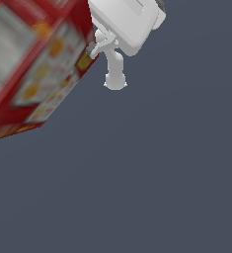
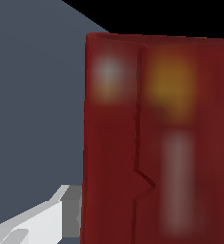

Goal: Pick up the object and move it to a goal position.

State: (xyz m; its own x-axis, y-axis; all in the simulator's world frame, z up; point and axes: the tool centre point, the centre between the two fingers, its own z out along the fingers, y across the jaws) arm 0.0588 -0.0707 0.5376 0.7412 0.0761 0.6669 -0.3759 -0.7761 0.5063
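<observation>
The object (image 1: pixel 36 64) is a red box with white label panels and orange pictures. It hangs tilted at the exterior view's upper left, very close to that camera. My gripper (image 1: pixel 103 69) comes down from the top edge at the box's upper right corner. One white finger (image 1: pixel 115 74) shows beside the box; the other is hidden behind it. In the wrist view the red box (image 2: pixel 156 143) fills the space between the jaws, its end flap seam facing the camera. One pale finger (image 2: pixel 37 221) lies against its side. The gripper appears shut on the box.
A plain dark grey-blue floor (image 1: pixel 152 183) fills the remainder of the exterior view; in the wrist view there is also black background beyond the floor's edge at the top right. No other objects or containers show.
</observation>
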